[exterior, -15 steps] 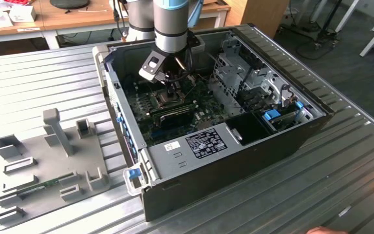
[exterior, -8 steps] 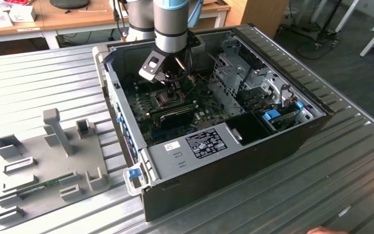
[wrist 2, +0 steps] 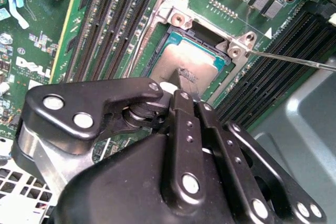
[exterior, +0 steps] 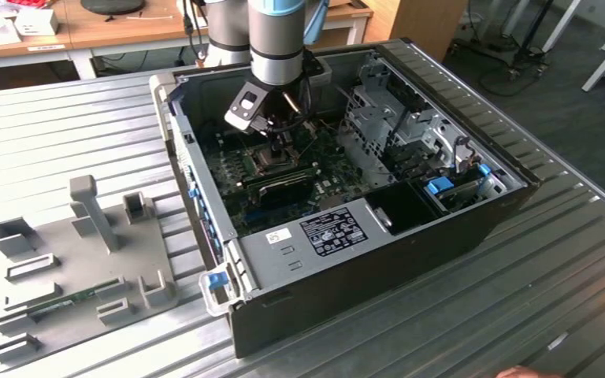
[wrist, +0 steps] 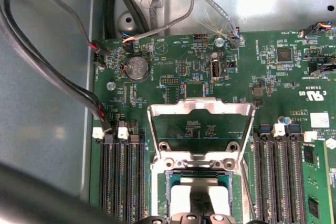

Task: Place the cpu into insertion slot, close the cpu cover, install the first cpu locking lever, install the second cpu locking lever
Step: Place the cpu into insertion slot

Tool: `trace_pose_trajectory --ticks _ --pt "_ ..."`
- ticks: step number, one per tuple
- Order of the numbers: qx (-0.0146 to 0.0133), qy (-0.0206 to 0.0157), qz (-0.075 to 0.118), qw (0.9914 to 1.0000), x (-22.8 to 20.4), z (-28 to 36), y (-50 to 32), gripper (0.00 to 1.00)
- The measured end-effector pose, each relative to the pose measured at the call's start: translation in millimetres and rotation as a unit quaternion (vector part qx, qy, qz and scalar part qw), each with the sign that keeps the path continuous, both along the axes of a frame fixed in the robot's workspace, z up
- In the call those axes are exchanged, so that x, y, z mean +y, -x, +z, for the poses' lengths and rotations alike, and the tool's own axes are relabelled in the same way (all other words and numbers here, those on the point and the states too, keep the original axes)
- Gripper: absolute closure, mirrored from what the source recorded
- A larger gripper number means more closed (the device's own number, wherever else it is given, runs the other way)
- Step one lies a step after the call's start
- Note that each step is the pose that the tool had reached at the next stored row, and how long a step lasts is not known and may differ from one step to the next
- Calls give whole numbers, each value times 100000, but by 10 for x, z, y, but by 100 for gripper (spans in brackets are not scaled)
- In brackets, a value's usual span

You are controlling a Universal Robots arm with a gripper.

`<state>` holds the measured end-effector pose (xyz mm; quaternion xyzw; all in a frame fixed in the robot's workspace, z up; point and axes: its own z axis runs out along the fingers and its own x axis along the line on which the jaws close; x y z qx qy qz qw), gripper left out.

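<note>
The cpu (wrist 2: 181, 61), in the second wrist view, lies flat inside the insertion slot (wrist 2: 169, 39), with its silver face up and a grey smear on it. The gripper (wrist 2: 172, 88) is right over the near edge of the cpu. Its two black fingers (wrist 2: 181, 129) are drawn together so that the tips almost meet. A small pale bit shows between them, and I cannot tell if they touch the cpu. A thin metal rod (wrist 2: 294, 60) runs out from one corner of the slot over the memory strips (wrist 2: 273, 77).

In the first wrist view, the cpu (wrist: 181, 195) is a pale square in the insertion slot (wrist: 169, 190), with the gripper (wrist: 199, 217) over it. The cpu cover (wrist: 201, 109) is lifted open on the far side of the slot from the gripper. The green board (wrist: 173, 61) is seen through its cut-out centre. A round battery (wrist: 135, 68) sits on the board, and grey cables (wrist: 52, 72) hang beside it.

In the exterior view, the arm (exterior: 276, 47) reaches down into the open computer case (exterior: 471, 228), which stands on a ribbed metal table (exterior: 61, 126). The gripper (exterior: 278, 148) is just above the insertion slot (exterior: 271, 163). A grey plate (exterior: 72, 244) with holders lies on the table, to the exterior view's left of the case.
</note>
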<state>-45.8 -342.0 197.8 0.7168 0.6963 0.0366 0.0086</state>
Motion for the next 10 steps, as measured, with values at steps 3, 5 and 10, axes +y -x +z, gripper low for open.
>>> trace_pose_trajectory --ticks 3,5,10 --pt "-2 -6 -3 100000 0 -1 0 89" --pt "-3 -4 -1 100000 0 -1 0 89" --pt "-2 -5 -2 100000 0 -2 0 89"
